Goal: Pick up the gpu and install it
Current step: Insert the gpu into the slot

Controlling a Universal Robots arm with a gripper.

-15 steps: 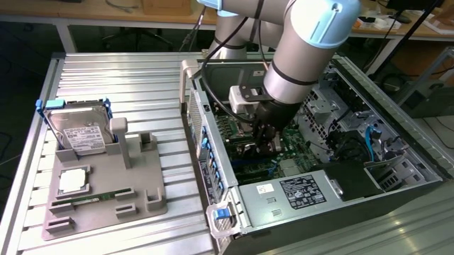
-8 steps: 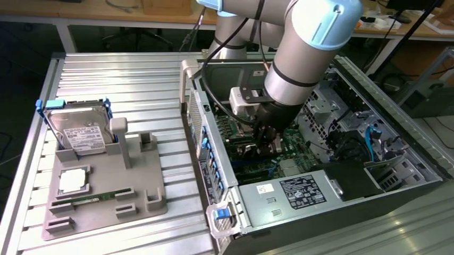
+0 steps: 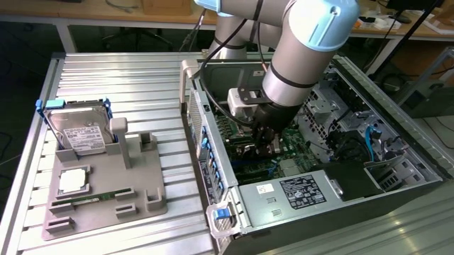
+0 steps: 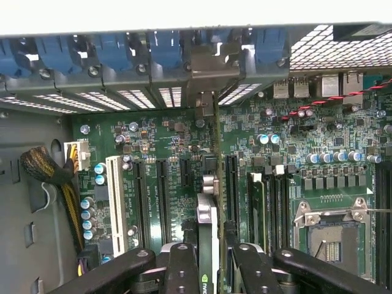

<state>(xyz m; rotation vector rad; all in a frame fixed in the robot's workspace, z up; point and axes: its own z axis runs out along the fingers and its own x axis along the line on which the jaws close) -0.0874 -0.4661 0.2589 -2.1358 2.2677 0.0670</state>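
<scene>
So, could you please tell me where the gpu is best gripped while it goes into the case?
By its upper long edge, from above the open case, as the gripper does now. The gpu stands on edge, thin, over the motherboard, so the fingers pinch its flat faces.

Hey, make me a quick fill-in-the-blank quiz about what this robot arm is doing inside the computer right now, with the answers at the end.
1. The gripper is closed on the edge of the ____.
2. The gpu stands on edge over the green ____ inside the open computer case.
3. On the grey holder outside the case, the hard drive with blue rails stands ____.

Missing words: gpu; motherboard; upright
</scene>
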